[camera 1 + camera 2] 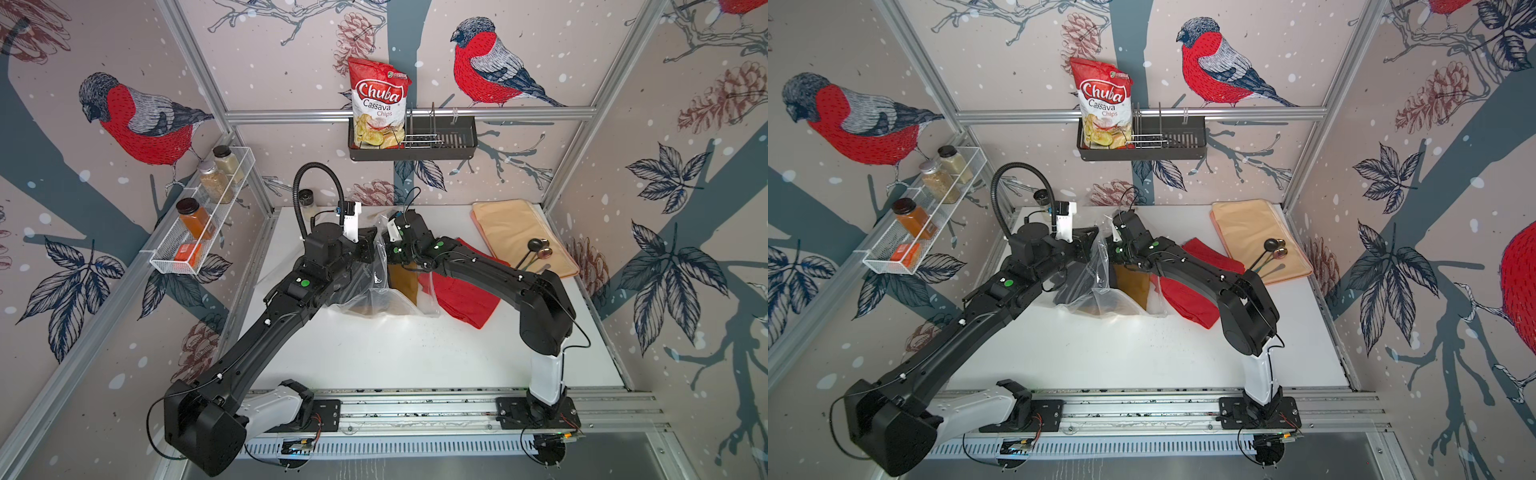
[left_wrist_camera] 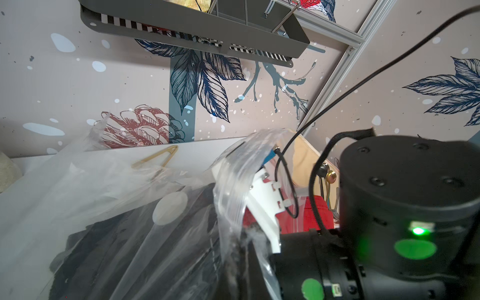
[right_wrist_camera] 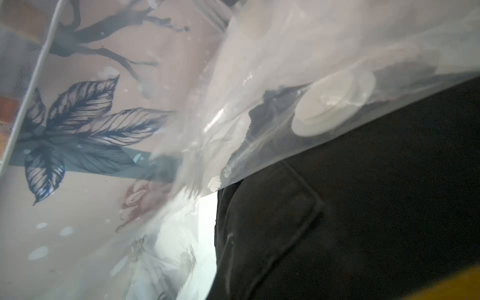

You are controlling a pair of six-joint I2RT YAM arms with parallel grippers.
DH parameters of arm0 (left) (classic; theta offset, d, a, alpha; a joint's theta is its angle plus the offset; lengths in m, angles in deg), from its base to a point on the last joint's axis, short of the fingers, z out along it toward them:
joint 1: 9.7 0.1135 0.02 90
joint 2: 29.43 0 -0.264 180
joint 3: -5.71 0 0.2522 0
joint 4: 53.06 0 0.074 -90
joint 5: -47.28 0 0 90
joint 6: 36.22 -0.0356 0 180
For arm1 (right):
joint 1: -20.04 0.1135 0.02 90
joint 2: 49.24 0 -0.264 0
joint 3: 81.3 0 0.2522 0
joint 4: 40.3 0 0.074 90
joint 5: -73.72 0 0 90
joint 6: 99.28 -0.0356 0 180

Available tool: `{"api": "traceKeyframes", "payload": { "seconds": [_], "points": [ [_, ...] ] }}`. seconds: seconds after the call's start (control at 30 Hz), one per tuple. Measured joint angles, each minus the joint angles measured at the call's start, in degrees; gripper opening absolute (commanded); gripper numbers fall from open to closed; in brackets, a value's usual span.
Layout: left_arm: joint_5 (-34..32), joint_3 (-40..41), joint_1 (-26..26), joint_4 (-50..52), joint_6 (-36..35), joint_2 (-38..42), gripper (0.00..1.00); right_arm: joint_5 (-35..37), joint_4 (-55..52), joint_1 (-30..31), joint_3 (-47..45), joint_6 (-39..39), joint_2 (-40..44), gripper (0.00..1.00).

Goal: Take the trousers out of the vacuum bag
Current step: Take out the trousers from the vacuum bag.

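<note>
Vacuum bag point(image 1: 374, 291) plastic hides L+R jaws; black trousers point(image 2: 109, 241) blurry thru it.

Hands hidden within vacuum bag point(image 1: 365, 293); black trousers point(image 3: 363, 207) cut off.

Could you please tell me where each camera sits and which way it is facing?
Top views: high above the front rail, facing down toward the back wall; the left arm and right arm show whole, meeting at the vacuum bag.
Left wrist: on the left arm, looking across the bag toward the black wall shelf; the right arm's wrist shows.
Right wrist: on the right arm, close against the bag's plastic, facing the black trousers; no robot part shows.
Shared: both wrist views show the white valve disc.
</note>
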Motion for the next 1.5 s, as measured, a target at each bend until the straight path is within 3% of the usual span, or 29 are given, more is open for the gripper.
{"api": "traceKeyframes", "payload": {
  "seconds": [0.53, 0.93, 1.27, 1.5],
  "points": [
    [1.07, 1.09, -0.15, -1.55, 0.07, -0.96, 0.00, -8.98, -0.04, -3.21, -1.66, -0.79, 8.39, 0.00],
    [0.17, 1.95, -0.15, -5.18, 1.25, -4.66, 0.00, -7.17, -9.35, -3.76, 1.53, 4.07, 14.05, 0.00],
    [0.24, 1.09, -0.15, -3.76, 1.70, -5.79, 0.00, -3.85, -9.81, -3.74, -4.74, 7.85, 20.48, 0.00],
    [-1.77, 1.38, 1.11, -2.71, 1.51, -5.53, 0.00, -1.22, -16.06, -4.37, 3.89, 9.88, 22.64, 0.00]
  ]
}}
